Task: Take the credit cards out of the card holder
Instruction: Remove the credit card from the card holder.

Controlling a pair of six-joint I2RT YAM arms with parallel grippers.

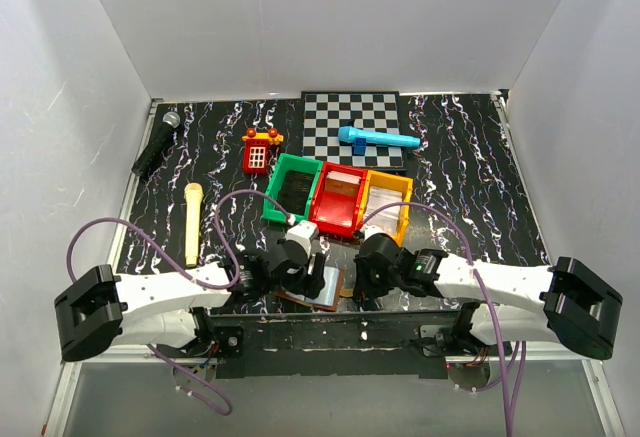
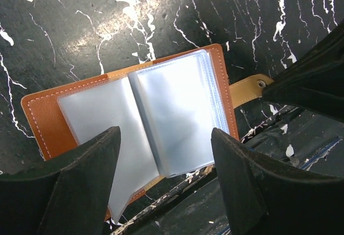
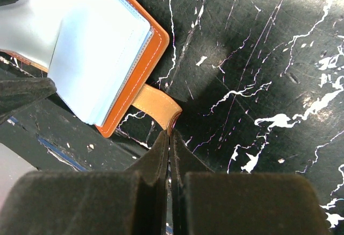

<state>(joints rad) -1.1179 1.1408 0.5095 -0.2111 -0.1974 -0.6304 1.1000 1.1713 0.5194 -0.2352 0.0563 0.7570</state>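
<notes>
Brown leather, the holder (image 2: 145, 119) lies open and flat at the near edge of the tabletop (image 2: 64, 36), pale glossy sleeves facing up. The right claw (image 3: 170, 138) is pressed together on the tan strap (image 3: 156, 103), anchoring the holder from its right side. The left claw (image 2: 165, 134) hangs spread above the sleeves, one finger over each page, apparently touching nothing. No cards show clear of a pocket, and through the gloss I cannot tell which sleeves are filled. This looks like the first pull: the left claw must drop to a sleeve mouth and pinch a card edge while the strap is held. Room is tight, as the tabletop's lip runs just beside the holder. The bins (image 1: 340, 197) stand beyond it, and bare marble shows past the strap.
</notes>
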